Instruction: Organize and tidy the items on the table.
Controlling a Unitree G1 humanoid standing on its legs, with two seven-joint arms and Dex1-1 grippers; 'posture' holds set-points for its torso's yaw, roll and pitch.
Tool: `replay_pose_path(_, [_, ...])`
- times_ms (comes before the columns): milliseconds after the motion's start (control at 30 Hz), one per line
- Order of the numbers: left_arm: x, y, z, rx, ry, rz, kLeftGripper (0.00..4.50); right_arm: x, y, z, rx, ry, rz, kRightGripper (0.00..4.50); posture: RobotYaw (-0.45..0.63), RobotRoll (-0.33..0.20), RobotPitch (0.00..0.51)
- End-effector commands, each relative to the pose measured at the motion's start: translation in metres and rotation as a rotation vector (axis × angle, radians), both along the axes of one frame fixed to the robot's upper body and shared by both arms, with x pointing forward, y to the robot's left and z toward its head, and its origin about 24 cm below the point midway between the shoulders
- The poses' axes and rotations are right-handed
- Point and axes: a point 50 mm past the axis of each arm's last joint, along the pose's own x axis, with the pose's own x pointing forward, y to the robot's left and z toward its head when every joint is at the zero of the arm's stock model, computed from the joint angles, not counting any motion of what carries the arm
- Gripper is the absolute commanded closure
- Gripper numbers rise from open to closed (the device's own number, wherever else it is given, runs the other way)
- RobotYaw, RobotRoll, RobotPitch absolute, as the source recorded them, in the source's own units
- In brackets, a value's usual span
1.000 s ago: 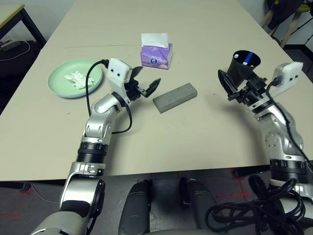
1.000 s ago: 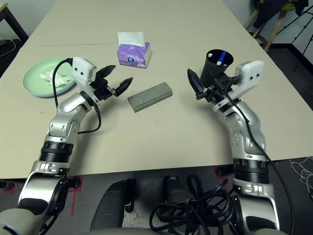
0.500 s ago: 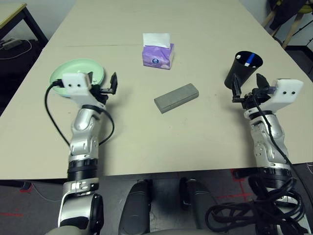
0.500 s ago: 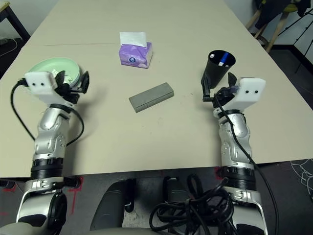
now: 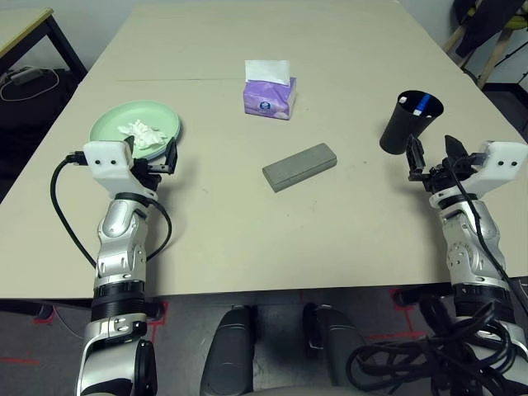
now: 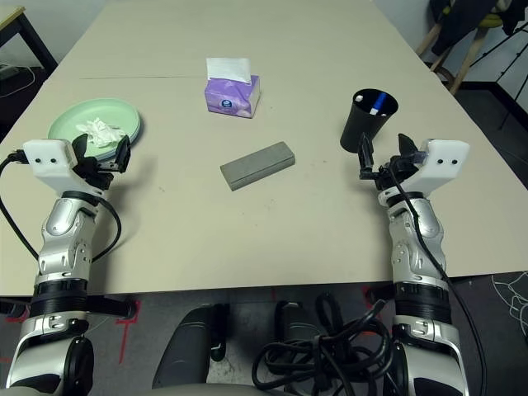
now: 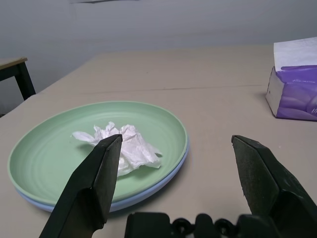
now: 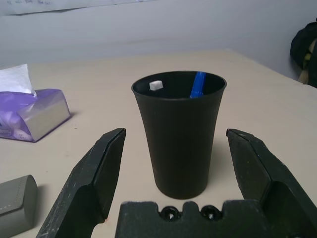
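- The large rectangular table with a smooth plain beige top (image 5: 247, 231) is seen from above, with both silver forearms resting low at its near edge.
- A mint-green round plate (image 7: 54, 153) is stacked on a light-blue round plate (image 7: 148, 186) at the far left of the table; only the rim of the lower plate is seen.
- A crumpled white tissue wad (image 7: 124, 146) is found lying on the green plate, a little right of its centre.
- The left gripper (image 5: 161, 157) is held just near of the plates' right rim, apart from them. Its two black fingers (image 7: 91, 183) are spread wide, and nothing is held between them.
- A purple tissue box with a white sheet standing out of its top (image 5: 269, 91) is placed at the far middle of the table.
- A grey oblong glasses case (image 5: 299, 166) is found lying closed at the table's centre, angled, well apart from both grippers.
- A black tapered cup (image 8: 179, 134) stands upright at the right of the table; a blue pen end (image 8: 198, 84) and a white pen end (image 8: 155, 85) are seen inside its rim.
- The right gripper (image 6: 381, 157) is held just near of the cup, pointed at it without touching. Its jaws are spread wider than the cup and are empty.
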Motion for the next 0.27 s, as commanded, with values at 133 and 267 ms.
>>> replay_pose_path(133, [-0.0029, 0.0021, -0.0101, 0.001, 0.018, 0.003, 0.00, -0.0004, -0.0013, -0.0040, -0.010, 0.023, 0.009, 0.04, 0.06, 0.000, 0.120])
replay_pose_path(267, [-0.0026, 0.0021, -0.0111, 0.002, 0.025, -0.004, 0.00, -0.0013, -0.0010, -0.0055, -0.008, 0.027, 0.005, 0.04, 0.06, 0.000, 0.115])
